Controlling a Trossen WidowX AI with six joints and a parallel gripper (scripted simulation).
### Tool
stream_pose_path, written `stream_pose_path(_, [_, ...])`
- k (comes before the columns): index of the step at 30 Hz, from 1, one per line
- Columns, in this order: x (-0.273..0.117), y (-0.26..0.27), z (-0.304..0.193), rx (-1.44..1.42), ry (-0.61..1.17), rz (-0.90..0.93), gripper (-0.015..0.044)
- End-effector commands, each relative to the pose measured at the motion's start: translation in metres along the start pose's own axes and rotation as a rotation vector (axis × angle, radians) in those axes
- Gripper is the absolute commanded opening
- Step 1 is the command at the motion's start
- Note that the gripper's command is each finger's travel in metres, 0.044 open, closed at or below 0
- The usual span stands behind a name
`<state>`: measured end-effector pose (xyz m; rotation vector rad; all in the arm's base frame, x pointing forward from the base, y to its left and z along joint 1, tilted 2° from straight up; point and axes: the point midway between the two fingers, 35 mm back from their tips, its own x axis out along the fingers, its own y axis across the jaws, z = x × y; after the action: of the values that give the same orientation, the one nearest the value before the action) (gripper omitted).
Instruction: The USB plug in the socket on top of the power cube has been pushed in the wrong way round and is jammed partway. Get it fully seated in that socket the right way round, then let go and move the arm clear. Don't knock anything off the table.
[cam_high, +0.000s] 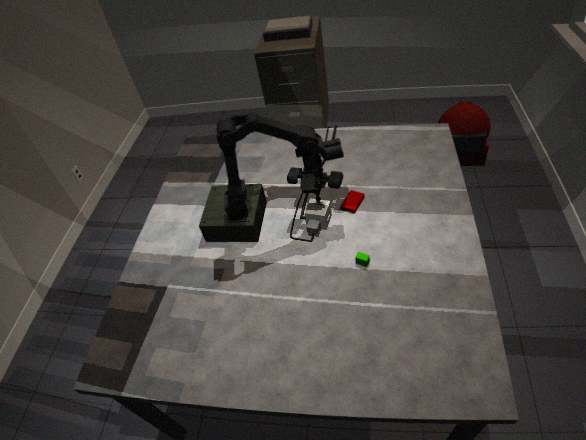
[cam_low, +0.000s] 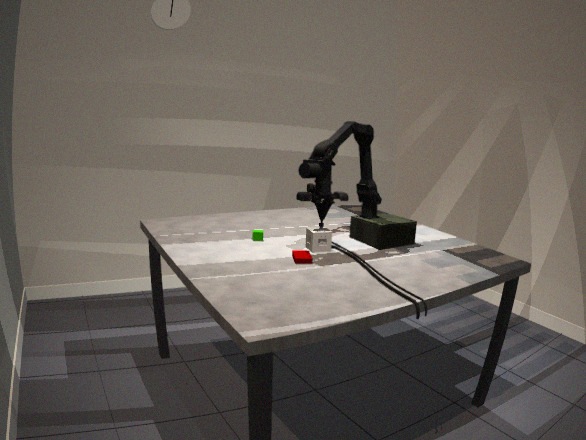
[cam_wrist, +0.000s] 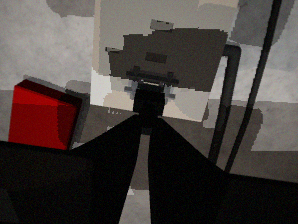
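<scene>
The gripper (cam_high: 318, 196) (cam_low: 322, 220) (cam_wrist: 146, 125) has its fingers closed on the black USB plug (cam_wrist: 148, 101), which is at the top of the pale power cube (cam_high: 325, 215) (cam_low: 312, 240) (cam_wrist: 120, 25); its depth I cannot tell. Marks on the cube are too small for reading. In the top view, from the cube, a red block (cam_high: 353, 201) (cam_low: 302, 257) (cam_wrist: 37, 122) lies at two o'clock, a green block (cam_high: 362, 259) (cam_low: 257, 235) near half past four, on the mottled grey table (cam_high: 325, 360) (cam_low: 250, 305). A cabinet (cam_high: 287, 75) stands beyond, towards twelve.
</scene>
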<state>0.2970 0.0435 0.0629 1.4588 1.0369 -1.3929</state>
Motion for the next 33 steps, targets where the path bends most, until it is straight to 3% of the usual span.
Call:
stream_pose_path(1, [0.0009,-0.0002,-0.0004,0.006,0.004,-0.002,0.0])
stream_pose_path(33, [0.0047,-0.0003,-0.0002,0.006,0.004,-0.002,0.0])
